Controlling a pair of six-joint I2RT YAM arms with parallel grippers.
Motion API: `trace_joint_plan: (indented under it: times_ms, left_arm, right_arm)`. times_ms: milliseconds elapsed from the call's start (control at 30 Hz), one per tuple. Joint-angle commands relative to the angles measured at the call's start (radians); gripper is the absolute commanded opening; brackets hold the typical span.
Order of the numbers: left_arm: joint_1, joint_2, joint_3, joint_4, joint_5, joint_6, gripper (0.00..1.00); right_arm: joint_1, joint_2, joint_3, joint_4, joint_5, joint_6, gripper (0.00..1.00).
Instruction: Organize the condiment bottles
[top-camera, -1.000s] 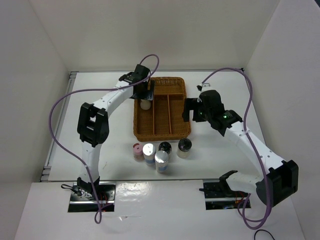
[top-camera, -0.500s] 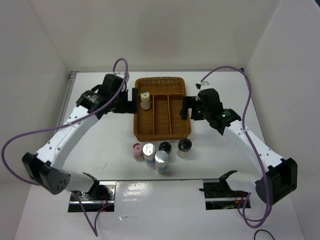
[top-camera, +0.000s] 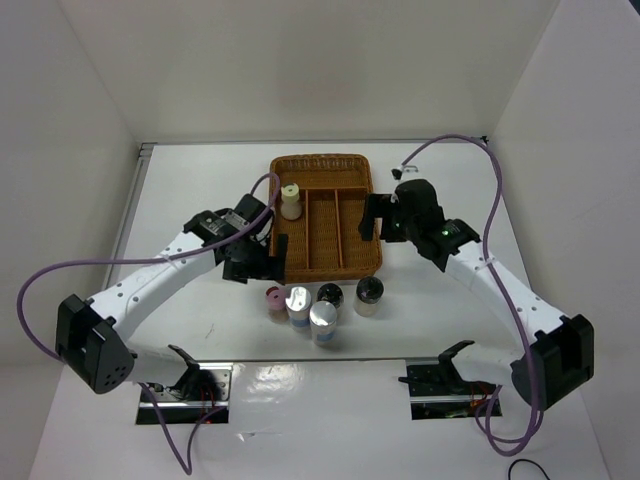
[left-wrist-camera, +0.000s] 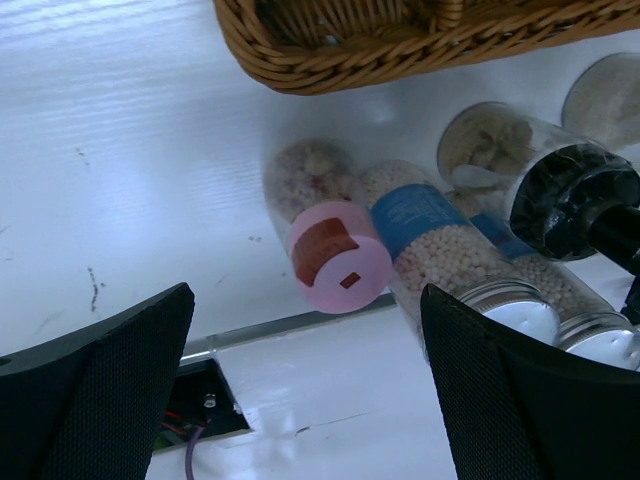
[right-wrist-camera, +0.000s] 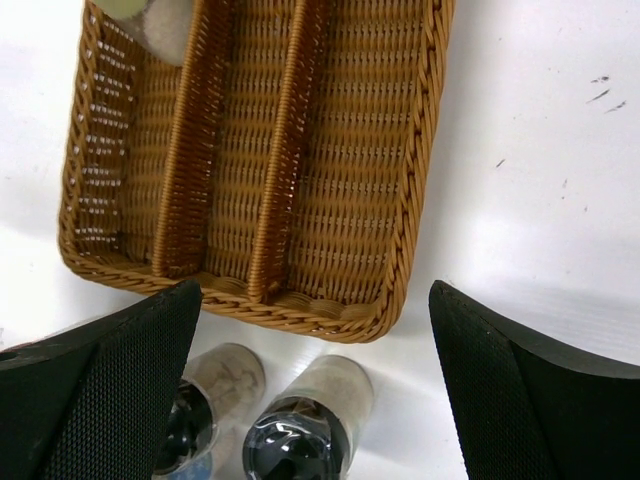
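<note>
Bottles (top-camera: 323, 322): five clustered upright on desk (top-camera: 200, 200) just ahead of left end effector (left-wrist-camera: 305, 300), pink one (left-wrist-camera: 338, 258) lined up between spread fingers (left-wrist-camera: 100, 390), probably next pick. Yellow-capped one (top-camera: 291, 200) parked in left slot of tray (top-camera: 325, 272), beyond. Right end effector (right-wrist-camera: 315, 300) spread, empty, above tray's right rim

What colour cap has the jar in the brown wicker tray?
Pale yellow cap; clearest in top external view.

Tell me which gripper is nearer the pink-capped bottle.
Left. The left gripper hovers open just beyond the pink-capped bottle; the right gripper sits farther off, beside the wicker tray's right edge.
</note>
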Motion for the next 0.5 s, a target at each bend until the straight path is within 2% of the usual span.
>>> trace_joint_plan:
  times_ms: [0,467]
  left_arm:
    - [-0.023,-0.008,-0.031,0.043,0.062,-0.039,1.00]
    - [-0.075,0.049,-0.121,0.080,-0.007,-0.063,0.97]
  right_arm:
    - [0.010,-0.061,-0.025,0.047,0.014,0.050,0.99]
    - [0.010,-0.161,-0.088,0.029,0.025,0.090,0.99]
